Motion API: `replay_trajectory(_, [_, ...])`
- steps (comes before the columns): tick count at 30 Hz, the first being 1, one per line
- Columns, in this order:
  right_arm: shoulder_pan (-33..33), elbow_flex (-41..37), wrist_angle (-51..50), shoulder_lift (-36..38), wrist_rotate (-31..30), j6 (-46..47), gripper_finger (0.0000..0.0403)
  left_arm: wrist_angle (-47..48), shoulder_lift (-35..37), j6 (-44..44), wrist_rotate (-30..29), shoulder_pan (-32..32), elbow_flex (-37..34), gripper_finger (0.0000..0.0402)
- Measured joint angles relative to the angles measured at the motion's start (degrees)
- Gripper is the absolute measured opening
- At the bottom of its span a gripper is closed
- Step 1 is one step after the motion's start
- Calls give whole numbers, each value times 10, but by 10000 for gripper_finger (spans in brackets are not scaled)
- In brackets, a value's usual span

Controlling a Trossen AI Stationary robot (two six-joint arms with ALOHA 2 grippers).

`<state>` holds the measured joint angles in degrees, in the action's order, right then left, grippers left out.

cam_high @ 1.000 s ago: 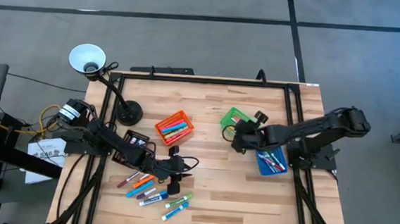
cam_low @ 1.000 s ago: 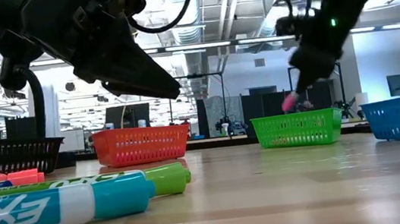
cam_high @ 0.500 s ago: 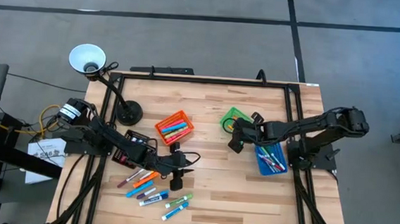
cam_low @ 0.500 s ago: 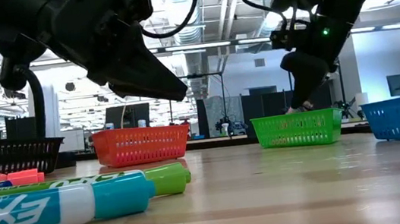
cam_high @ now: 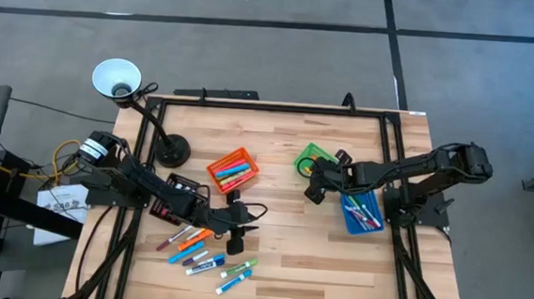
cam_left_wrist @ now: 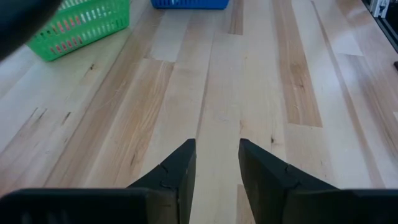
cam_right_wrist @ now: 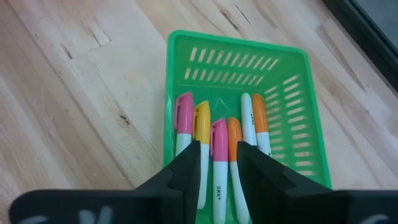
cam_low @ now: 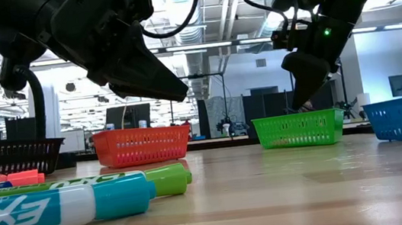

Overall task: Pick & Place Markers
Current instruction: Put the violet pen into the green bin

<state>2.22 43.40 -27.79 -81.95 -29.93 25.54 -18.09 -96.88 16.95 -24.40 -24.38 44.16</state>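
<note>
Nearest to us in the low view, loose markers [cam_low: 59, 207] lie on the pale wooden plank table [cam_high: 279, 245], a teal-and-white one in front with a green-capped one just behind it; from above we count about eight or nine in this loose cluster near the table's front left, though some overlap and the exact number is hard to tell. The left gripper [cam_high: 233, 247] hangs just above the table beside that cluster, its fingers [cam_left_wrist: 180, 168] parted a little with bare wood between them and nothing in its grasp. Farther back stand four bins: a black bin [cam_high: 182, 187], an orange bin [cam_high: 233, 169] with several markers inside, a green bin [cam_right_wrist: 249, 112] and a blue bin [cam_high: 362, 216] also holding markers. The right gripper [cam_high: 313, 192] hovers over the green bin, fingers slightly apart and empty; below it we count six markers lying side by side in that bin, two pink-capped, one yellow, two orange and one white. A desk lamp [cam_high: 116, 78] stands at the far left corner. Beyond the table, the room shows ceiling lights, dark monitors and a grey floor.
</note>
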Motion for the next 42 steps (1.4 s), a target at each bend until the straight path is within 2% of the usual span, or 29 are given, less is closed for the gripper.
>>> replay_trajectory(21, [0,0,68,0,1,0,102,8,10,2,7,-7,-1,118])
replay_trajectory(24, [0,0,73,0,1,0,102,61,36,8,9,-16,-1,118])
replay_trajectory(27, [0,0,73,0,2,0,102,129,69,65,13,-29,-1,118])
replay_trajectory(31, [0,0,73,0,2,0,102,186,100,151,70,-55,-1,118])
replay_trajectory(36, [0,0,73,0,2,0,102,242,99,223,111,-108,-1,118])
replay_trajectory(42, [0,0,77,0,24,0,102,358,82,287,113,-165,0,118])
